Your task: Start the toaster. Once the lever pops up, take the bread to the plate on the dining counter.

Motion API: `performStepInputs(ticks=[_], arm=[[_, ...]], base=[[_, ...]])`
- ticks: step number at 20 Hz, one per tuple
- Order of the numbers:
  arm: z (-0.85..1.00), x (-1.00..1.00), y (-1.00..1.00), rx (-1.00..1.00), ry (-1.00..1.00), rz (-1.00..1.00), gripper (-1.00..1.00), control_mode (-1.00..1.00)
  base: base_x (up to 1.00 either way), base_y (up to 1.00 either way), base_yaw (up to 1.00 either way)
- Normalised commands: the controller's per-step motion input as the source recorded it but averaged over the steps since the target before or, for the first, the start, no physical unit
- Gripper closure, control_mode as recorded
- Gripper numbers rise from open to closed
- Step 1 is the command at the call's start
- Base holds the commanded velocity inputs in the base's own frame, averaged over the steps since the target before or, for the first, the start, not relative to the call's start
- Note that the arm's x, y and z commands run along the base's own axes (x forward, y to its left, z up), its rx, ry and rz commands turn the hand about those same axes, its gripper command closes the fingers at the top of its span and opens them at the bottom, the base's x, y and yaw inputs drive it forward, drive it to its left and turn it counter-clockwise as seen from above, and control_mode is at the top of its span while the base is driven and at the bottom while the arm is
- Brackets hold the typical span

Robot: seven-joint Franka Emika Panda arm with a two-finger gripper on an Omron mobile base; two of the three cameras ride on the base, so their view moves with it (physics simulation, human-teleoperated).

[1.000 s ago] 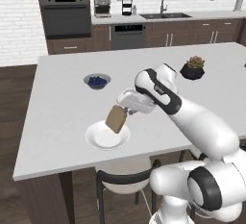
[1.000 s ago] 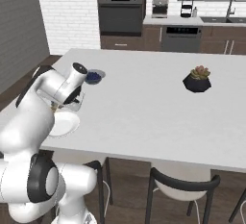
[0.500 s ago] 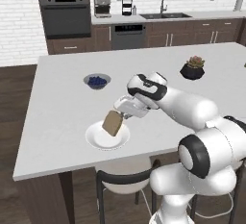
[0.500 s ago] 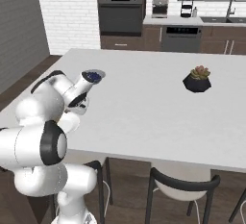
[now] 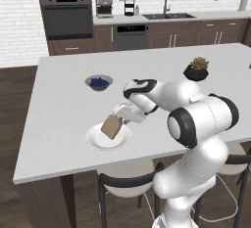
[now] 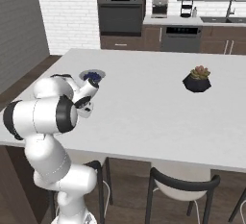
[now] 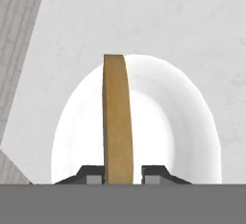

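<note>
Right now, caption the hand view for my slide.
Gripper holds the bread edge-on, above the white plate on the dining counter.

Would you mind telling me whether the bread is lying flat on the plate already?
No, the bread stands on edge between the gripper fingertips, above the plate rather than flat in it.
</note>
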Motion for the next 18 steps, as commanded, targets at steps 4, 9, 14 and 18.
performStepInputs(ticks=[4,9,14,18], arm=[[-0.37,0.06,0.21,0.0,0.05,0.01,1.0,-1.0],[-0.28,-0.42,0.35,0.0,0.05,0.05,-1.0,-1.0],[-0.05,-0.31,0.07,0.0,0.02,0.03,-1.0,-1.0],[0.02,-0.23,-0.08,0.0,0.0,0.0,-1.0,-1.0]], base=[[0.0,0.0,0.0],[0.0,0.0,0.0],[0.0,0.0,0.0],[0.0,0.0,0.0]])
